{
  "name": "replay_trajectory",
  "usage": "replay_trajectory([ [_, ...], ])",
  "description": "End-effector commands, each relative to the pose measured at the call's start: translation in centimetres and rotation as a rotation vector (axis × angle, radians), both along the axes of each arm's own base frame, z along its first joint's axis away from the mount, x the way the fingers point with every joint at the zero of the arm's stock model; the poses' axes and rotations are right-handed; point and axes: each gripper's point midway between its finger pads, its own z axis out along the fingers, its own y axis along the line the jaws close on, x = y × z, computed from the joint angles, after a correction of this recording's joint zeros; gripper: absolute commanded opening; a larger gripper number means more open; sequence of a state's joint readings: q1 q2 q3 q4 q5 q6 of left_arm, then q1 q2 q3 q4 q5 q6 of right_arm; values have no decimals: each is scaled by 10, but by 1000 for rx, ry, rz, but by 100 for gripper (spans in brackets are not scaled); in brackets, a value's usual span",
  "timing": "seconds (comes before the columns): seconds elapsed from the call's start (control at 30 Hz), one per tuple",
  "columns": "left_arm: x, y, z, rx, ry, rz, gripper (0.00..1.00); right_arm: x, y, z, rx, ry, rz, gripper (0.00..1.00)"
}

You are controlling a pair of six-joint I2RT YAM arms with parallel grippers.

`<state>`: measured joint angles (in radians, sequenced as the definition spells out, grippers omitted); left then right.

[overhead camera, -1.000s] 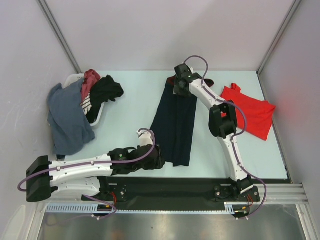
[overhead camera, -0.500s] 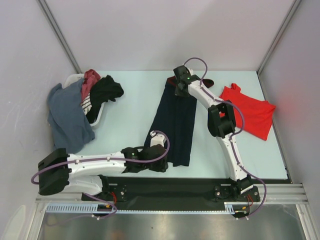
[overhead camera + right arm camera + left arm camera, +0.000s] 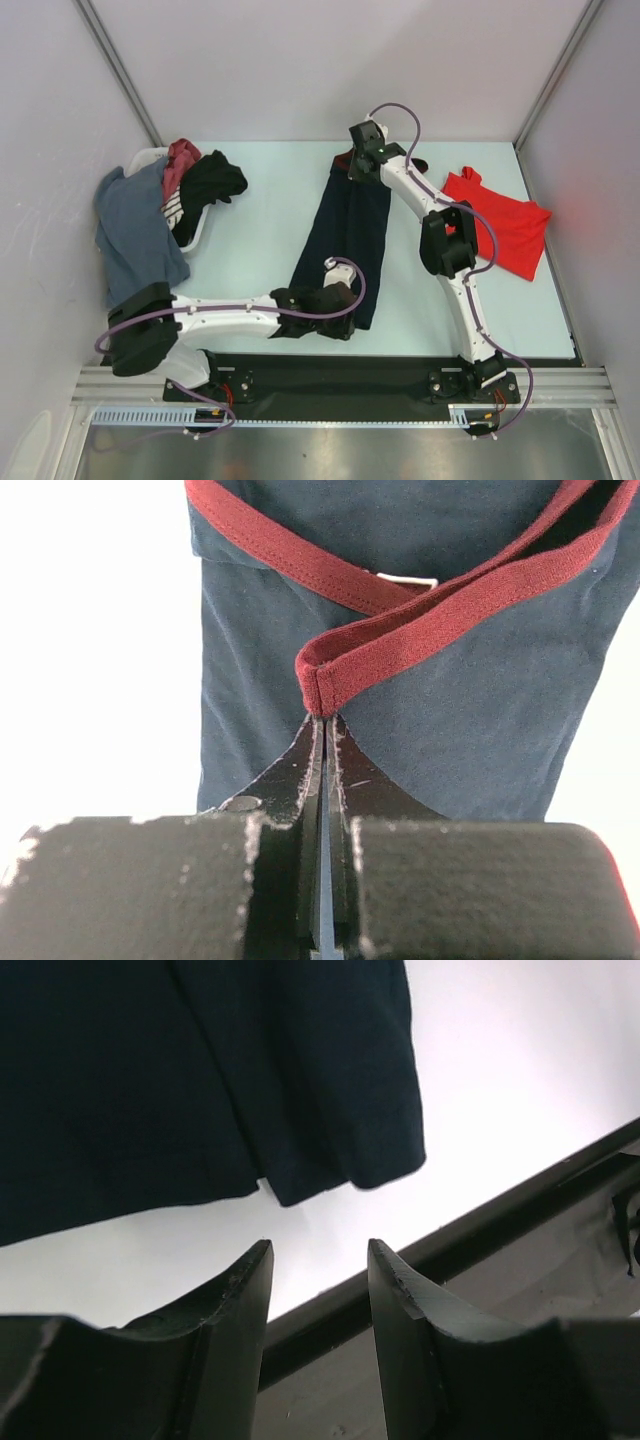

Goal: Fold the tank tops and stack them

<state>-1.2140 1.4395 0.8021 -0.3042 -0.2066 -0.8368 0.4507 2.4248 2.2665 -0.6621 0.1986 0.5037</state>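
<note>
Two corners suit this limp, light navy tank top, we judge. Right hand pinches its strap; left hand gapes empty at the hem.

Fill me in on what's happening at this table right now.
Two robot arms are working on the navy tank top, spread lengthwise in the middle. The right gripper is shut on its maroon trim at the far end. The left gripper is open at the near hem, holding nothing. The red tank top lies off to the right, and a white basket sits far left.
</note>
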Motion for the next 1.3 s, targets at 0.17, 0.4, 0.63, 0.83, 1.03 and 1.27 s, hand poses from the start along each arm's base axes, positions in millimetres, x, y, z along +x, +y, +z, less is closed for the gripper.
replay_trajectory([
  [0.17,10,-18,-11,8,16,44,48,4,2,39,60,-89,19,0],
  [0.4,17,-13,-29,65,15,96,43,4,3,31,69,-75,31,0],
  [0.63,28,-9,-35,71,18,135,39,4,2,31,69,-77,32,0],
  [0.83,33,-11,-40,53,25,126,18,4,1,29,70,-72,30,0],
  [1.03,27,-13,-25,8,17,96,0,5,0,31,70,-75,28,0],
  [1.27,7,-28,-3,-50,56,1,0,5,-8,33,71,-72,12,0],
])
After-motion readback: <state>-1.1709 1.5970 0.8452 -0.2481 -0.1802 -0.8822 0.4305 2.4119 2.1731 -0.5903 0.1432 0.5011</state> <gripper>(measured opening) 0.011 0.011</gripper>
